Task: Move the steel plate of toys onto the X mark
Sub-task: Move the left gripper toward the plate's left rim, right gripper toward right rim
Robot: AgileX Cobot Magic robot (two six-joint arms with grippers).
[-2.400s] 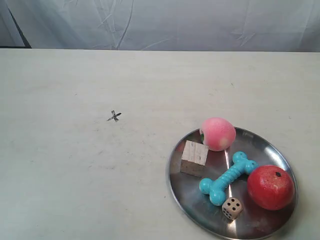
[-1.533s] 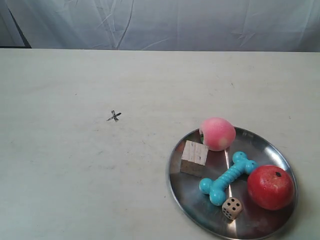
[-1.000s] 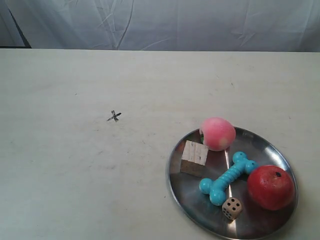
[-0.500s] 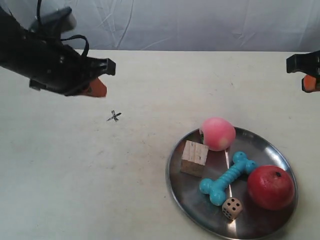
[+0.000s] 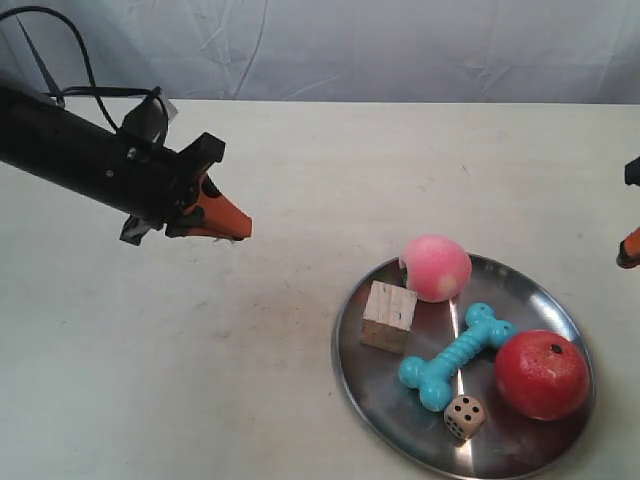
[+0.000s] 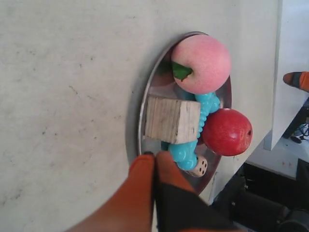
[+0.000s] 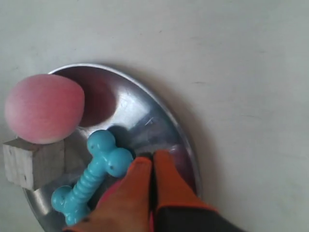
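Both arms (image 5: 100, 165) have swung in, jaws closed; steel plate (image 5: 372, 395) unmoved.

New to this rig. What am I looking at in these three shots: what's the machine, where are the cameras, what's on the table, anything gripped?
It's a two-armed robot; each arm ends in an orange-tipped pincer. The wide picture comes from a camera off the arms, looking down on a pale table. One black arm reaches in at that view's left; only the tip of the other shows at its right edge. The other two pictures come from cameras on the wrists, each looking along its own pincer: the left pincer and the right pincer. Both are shut and hold nothing. On the table sits a steel plate carrying a pink peach ball, a red apple, a teal bone, a wooden cube and a small die. Neither pincer touches the plate.
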